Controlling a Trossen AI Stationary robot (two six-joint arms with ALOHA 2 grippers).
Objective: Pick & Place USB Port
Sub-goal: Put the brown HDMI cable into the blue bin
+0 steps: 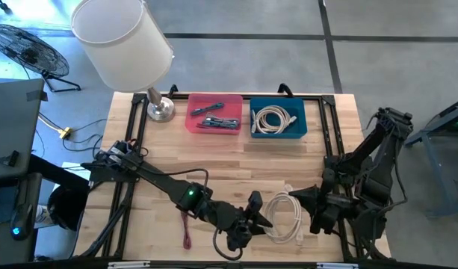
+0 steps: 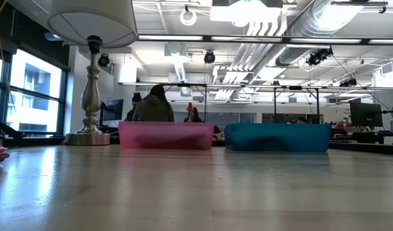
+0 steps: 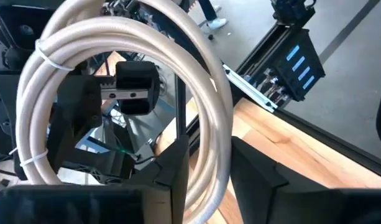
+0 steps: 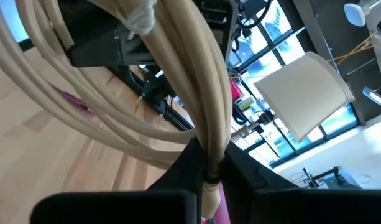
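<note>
A white coiled cable (image 1: 283,217) is up in the air between my two grippers, above the table's near edge. From the coil's right side my right gripper (image 1: 309,213) is shut on its bundled strands (image 4: 206,93). Opposite it, my left gripper (image 1: 252,217) is at the coil's left side. In its wrist view the fingers stand open, with the coil's strands (image 3: 209,112) running between them. The low view shows neither gripper nor the coil. My right gripper pinches the coil's bundled strands (image 4: 210,127) between its two fingers, which lie across the bundle and come in roughly level from the table's right. The coil is lifted clear of the table. Whether my left gripper's near finger (image 3: 174,168) touches the strands, I cannot tell.
A pink bin (image 1: 214,113) holding dark cables and a blue bin (image 1: 278,119) holding a white cable stand at the far edge. At the far left stands a lamp (image 1: 124,37) on a metal base (image 1: 160,108). A red cord (image 1: 187,228) lies near the front.
</note>
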